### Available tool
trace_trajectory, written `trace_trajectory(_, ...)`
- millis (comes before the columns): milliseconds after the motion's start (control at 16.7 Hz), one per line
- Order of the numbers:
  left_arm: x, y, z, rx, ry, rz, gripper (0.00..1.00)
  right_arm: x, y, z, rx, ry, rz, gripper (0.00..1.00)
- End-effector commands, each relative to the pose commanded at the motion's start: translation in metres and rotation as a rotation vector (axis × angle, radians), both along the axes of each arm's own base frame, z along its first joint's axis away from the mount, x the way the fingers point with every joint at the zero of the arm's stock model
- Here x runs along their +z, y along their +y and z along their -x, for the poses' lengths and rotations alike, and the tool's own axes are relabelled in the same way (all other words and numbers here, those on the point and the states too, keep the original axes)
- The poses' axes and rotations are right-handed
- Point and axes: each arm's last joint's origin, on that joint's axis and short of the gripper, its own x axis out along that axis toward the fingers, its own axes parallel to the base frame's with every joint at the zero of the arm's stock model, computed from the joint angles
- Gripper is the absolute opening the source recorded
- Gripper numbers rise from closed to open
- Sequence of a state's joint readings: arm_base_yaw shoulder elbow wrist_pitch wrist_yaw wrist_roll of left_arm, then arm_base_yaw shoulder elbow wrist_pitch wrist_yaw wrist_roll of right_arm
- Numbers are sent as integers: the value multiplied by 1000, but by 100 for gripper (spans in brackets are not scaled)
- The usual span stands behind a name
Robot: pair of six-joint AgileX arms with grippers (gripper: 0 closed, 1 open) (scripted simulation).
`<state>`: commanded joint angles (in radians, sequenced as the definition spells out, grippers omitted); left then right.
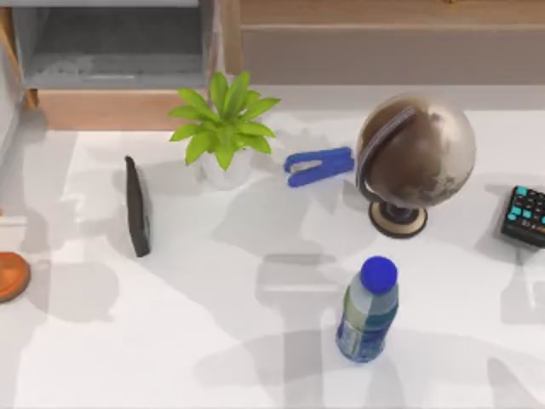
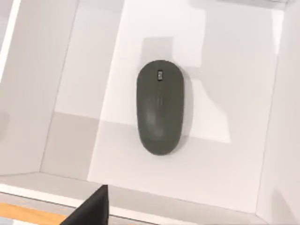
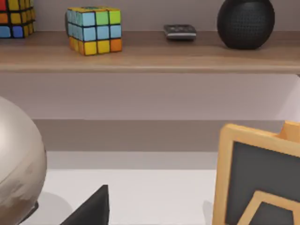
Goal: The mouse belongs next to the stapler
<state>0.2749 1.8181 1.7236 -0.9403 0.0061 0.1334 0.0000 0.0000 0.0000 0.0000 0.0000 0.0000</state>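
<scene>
While the left wrist camera looks down into a pale box-like compartment (image 2: 61, 93), a dark finger (image 2: 91, 211) of the left gripper reaches in at the picture's edge, and I cannot tell if the fingers are apart or together. Beyond this finger, the mouse (image 2: 160, 107) lies flat on the white floor of the compartment. It is dark grey and oval, with a small scroll wheel near one end, and it touches none of the walls. It is the one thing that I see inside this compartment.

For the right arm, a dark finger (image 3: 89, 208) also appears in its wrist view, and I cannot tell the state of this gripper either. Past it there is a wooden shelf (image 3: 150, 56) that carries a colour cube (image 3: 93, 29), a small dark device (image 3: 180, 31) and a round black speaker (image 3: 245, 22). A wooden frame with a dark panel (image 3: 258, 178) stands near this gripper.

From above, the stapler (image 1: 319, 166) lies on the white table (image 1: 213, 341), between a potted plant (image 1: 224, 128) and a globe (image 1: 414, 158), close to both. A bottle with a blue cap (image 1: 368, 311) stands nearer the front. A thin black slab (image 1: 137, 206) stands on its edge at the left, and a dark keypad (image 1: 525, 215) lies at the right edge.
</scene>
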Motion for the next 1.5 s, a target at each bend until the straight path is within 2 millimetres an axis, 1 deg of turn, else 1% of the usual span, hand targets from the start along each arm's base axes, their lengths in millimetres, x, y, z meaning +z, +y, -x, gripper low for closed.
trace_trajectory(180,-39,30,-49,17,154,41,100,0,0,0,0,0,0,100)
trace_trajectory(300,-69,46,-72,22,242,67,100,0,0,0,0,0,0,100)
trace_trajectory(480,-111,60,-95,18,345,101,100,0,0,0,0,0,0,100)
trace_trajectory(540,-122,61,-100,14,369,109,100,0,0,0,0,0,0,100)
trace_trajectory(660,-137,61,-107,2,402,119,100,0,0,0,0,0,0,100)
trace_trajectory(780,-143,59,-111,-8,416,123,100,0,0,0,0,0,0,100)
trace_trajectory(1260,-146,62,-110,-6,414,125,100,0,0,0,0,0,0,100)
trace_trajectory(1500,-157,64,-110,-7,416,125,100,0,0,0,0,0,0,100)
